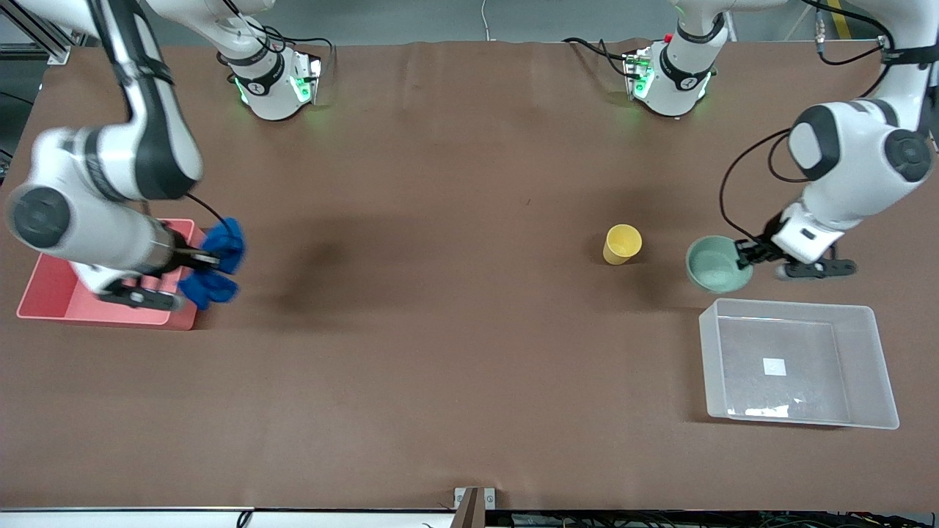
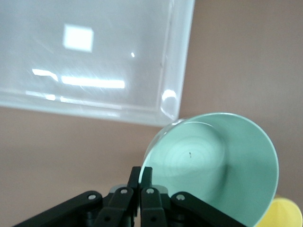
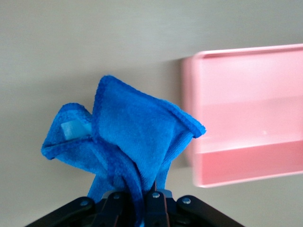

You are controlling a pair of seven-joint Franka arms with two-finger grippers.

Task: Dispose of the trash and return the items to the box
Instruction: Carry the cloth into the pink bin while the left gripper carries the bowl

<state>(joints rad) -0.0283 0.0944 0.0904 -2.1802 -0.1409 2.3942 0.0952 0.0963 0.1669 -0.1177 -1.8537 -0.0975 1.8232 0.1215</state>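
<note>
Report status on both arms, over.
Right gripper shut on blue rag, beside pink bin. Left gripper shut on green bowl, near clear tub. Yellow cup untouched.

White Franka arms (image 1: 851,169), black joint bands, black cables, green base lights, black grippers (image 2: 140,182)

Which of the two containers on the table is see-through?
The clear box beside the green bowl; the pink bin under the right arm is opaque.
</note>
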